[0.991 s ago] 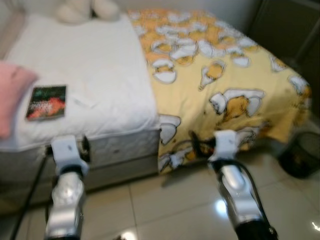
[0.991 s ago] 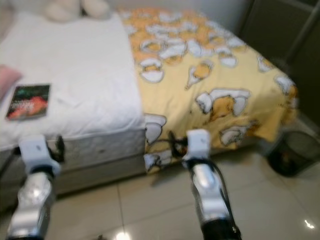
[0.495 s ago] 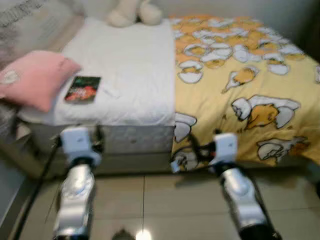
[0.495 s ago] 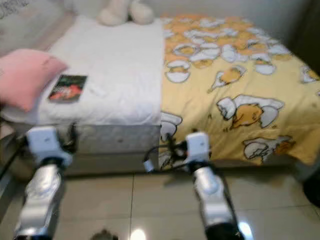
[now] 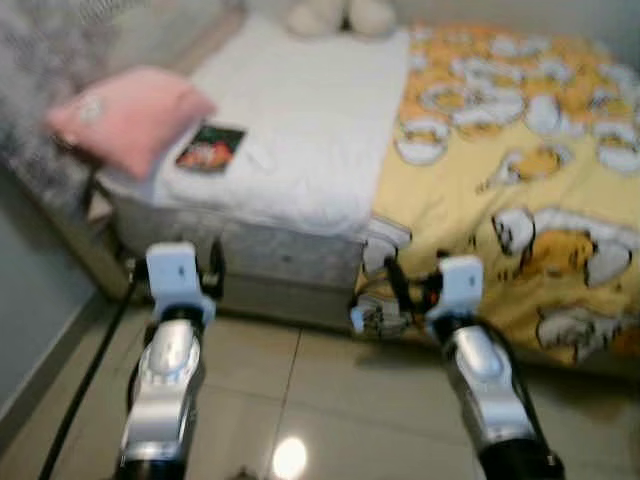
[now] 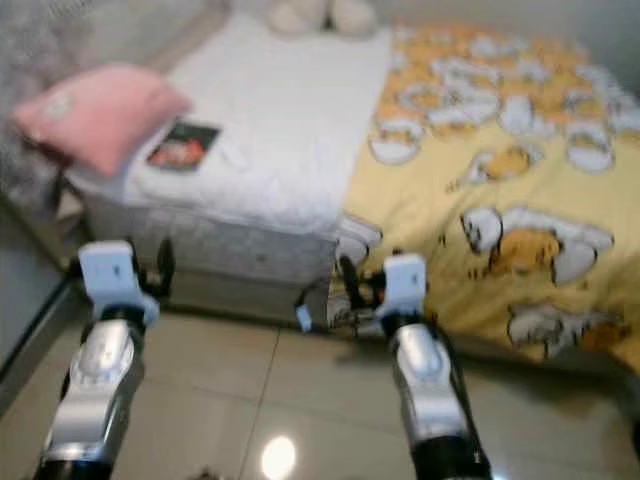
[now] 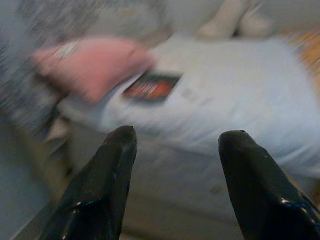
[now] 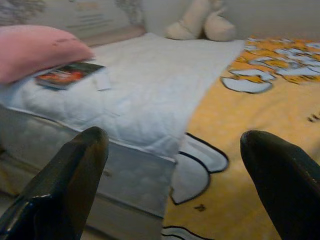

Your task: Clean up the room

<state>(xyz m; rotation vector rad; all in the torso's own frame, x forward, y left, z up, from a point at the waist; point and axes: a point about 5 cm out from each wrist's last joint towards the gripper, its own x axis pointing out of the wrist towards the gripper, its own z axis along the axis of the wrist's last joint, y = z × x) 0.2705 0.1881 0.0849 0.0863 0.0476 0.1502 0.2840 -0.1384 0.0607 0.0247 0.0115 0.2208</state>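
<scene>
Both arms are raised in front of the bed, and nothing is in hand. The left claw [image 7: 175, 175] has its 2 black fingers spread wide with only air between them, pointed at the bed's near left corner. The right claw [image 8: 180, 185] is parted just as wide and empty, aimed at the seam where the sheet meets the quilt.

On the white quilted mattress [image 5: 310, 120] lies the likely target: a dark paperback book with a red-orange cover picture [image 5: 211, 148], flat near the bed's left edge. It sits just beside, perhaps touching, a soft pink cushion [image 5: 130, 105] that overhangs that left edge. At the far end of the bed rests a cream plush toy [image 5: 340, 15]. A yellow blanket printed with white-and-orange cartoon figures [image 5: 520, 170] covers the bed's right half and drapes over the near edge towards the glossy beige floor tiles [image 5: 300, 400].

The risks, as I judge them: the book lies flat on yielding bedding, so a claw may press it down instead of getting under it. The cushion crowds one side, and a careless reach could shove it off the bed. The views are blurred, so aim may be off. A dark cable [image 5: 85, 370] trails by the left arm and may snag.

Containers: I can make out none.
</scene>
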